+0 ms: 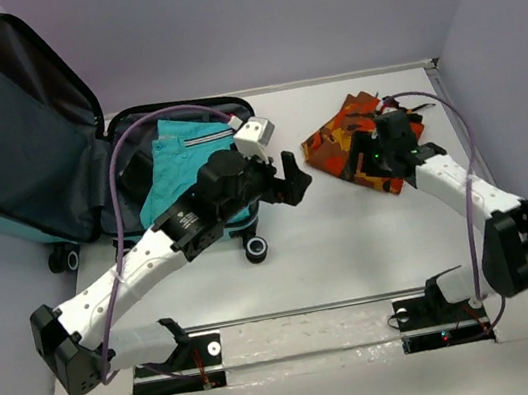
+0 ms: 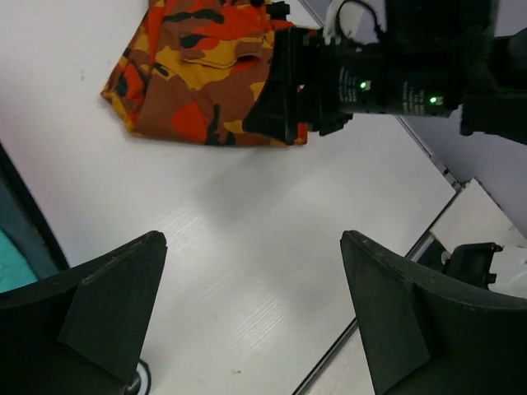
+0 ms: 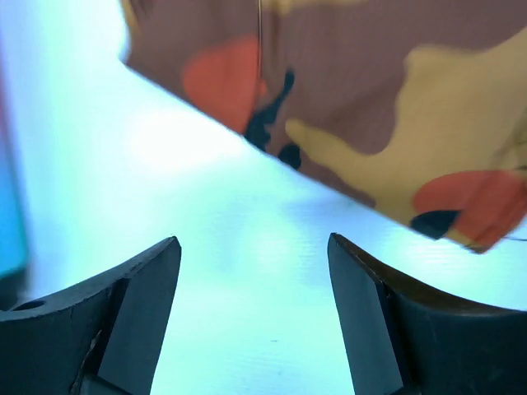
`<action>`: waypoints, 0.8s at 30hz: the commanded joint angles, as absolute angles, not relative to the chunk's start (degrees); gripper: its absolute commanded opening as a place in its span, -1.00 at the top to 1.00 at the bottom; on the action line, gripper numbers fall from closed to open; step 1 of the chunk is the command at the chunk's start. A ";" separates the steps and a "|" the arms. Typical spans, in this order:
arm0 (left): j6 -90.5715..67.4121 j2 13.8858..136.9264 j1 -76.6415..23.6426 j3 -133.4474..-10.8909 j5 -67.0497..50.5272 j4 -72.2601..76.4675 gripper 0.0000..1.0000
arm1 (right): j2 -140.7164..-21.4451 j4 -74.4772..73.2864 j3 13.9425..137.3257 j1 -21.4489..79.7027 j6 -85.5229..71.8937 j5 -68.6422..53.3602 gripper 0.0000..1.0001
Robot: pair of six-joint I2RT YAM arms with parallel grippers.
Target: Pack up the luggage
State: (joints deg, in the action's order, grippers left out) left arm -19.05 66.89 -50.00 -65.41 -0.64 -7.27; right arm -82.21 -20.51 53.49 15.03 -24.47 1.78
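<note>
Luggage (image 1: 24,146) — just left of left gripper (image 1: 293,178)

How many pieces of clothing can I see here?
2. A teal garment lies inside the open suitcase, and an orange camouflage garment lies out on the table. More may be hidden inside the suitcase.

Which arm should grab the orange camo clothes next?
Right. The right fingers are open and empty, right at the edge of the orange camo clothes. The left fingers are open too, but they sit over bare table beside the luggage, farther from the clothes.
</note>
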 commanded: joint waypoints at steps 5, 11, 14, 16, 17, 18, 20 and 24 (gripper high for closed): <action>-20.39 78.56 -53.17 -73.03 7.90 -2.20 -0.98 | -71.72 -12.25 47.31 -4.37 -27.42 2.98 -1.00; -20.65 81.82 -53.35 -72.07 5.28 -0.44 -0.98 | -81.89 -5.19 48.15 -14.24 -30.85 -8.42 -1.00; -20.13 82.44 -53.35 -71.02 5.62 1.32 -0.98 | -86.48 -1.59 49.66 -14.24 -30.32 -13.00 -1.00; -19.95 82.97 -53.35 -70.31 5.80 1.58 -0.98 | -89.10 -0.70 50.09 -14.24 -30.50 -13.54 -1.00; -19.86 83.14 -53.35 -70.23 5.63 1.84 -0.98 | -89.99 -0.79 50.27 -14.24 -30.50 -12.84 -1.00; -19.86 83.58 -53.35 -70.05 5.63 2.11 -0.98 | -90.78 -0.79 50.27 -14.24 -30.76 -12.57 -1.00; -19.69 84.28 -53.35 -70.14 5.97 2.63 -0.98 | -93.50 -0.70 50.97 -14.24 -31.11 -13.01 -1.00; -19.34 86.65 -53.26 -71.45 6.42 2.81 -0.98 | -97.99 -0.70 52.38 -14.24 -32.69 -14.15 -0.53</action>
